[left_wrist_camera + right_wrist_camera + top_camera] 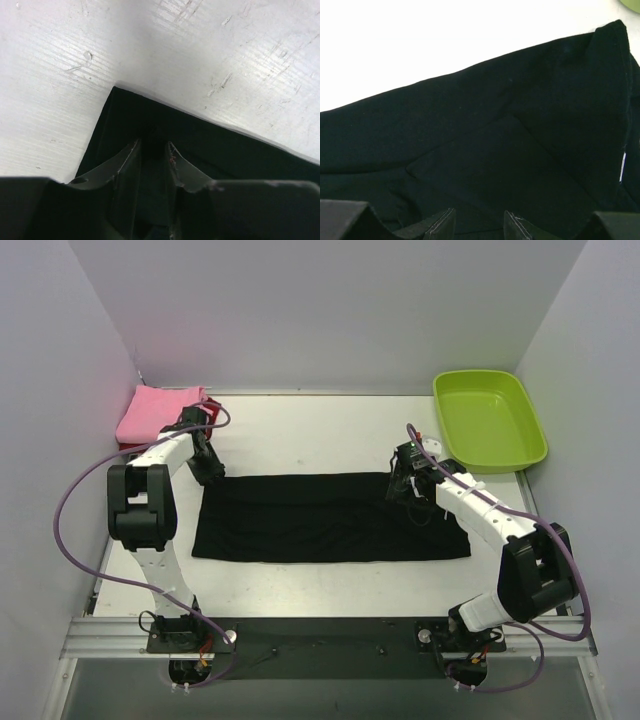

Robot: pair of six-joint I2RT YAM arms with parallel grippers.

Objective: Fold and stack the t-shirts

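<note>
The large black t-shirt (pixel 330 520) lies in the middle of the table as a long flat rectangle. My left gripper (pixel 207 468) is down on its far left corner. In the left wrist view that gripper (pixel 154 145) has its jaws a narrow gap apart, with black cloth (pixel 225 150) between and under them. My right gripper (pixel 403 483) is over the shirt's far right part. In the right wrist view its tips (pixel 479 217) stand apart just above the black cloth (pixel 495 125), holding nothing. The pink t-shirt (pixel 155 412) sits folded at the back left, with a dark red edge (pixel 209 403) beside it.
A lime-green plastic tub (pixel 490 420) stands at the back right, and its rim shows in the right wrist view (pixel 632 2). White walls close in the table (pixel 320 430) at the left, back and right. Purple cables loop off both arms.
</note>
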